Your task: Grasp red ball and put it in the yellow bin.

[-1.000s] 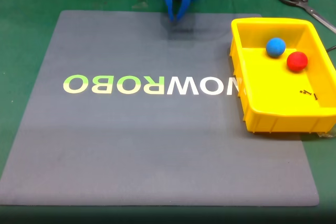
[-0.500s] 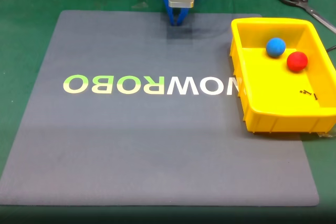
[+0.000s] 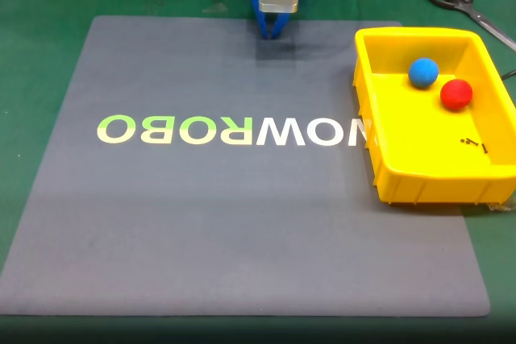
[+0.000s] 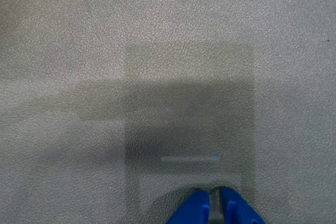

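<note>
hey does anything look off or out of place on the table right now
Nothing spilled or damaged. The red ball and blue ball sit in the yellow bin. Scissors lie on the green surface behind the bin, off the grey mat, and the bin overhangs the mat's right edge.

**Open mat ahead, tray walls off to one side**

In the fixed view the blue end effector (image 3: 272, 32) hangs at the far edge of the flat grey mat (image 3: 242, 223), its fingers drawn together. Everything from it toward the camera is bare mat. Well off to its right in that view stands the bright yellow rectangular plastic bin (image 3: 387, 167); its raised walls bar a low sideways pass. Beyond the bin, black-handled scissors (image 3: 463, 2) lie on the green table (image 3: 32, 54).
</note>
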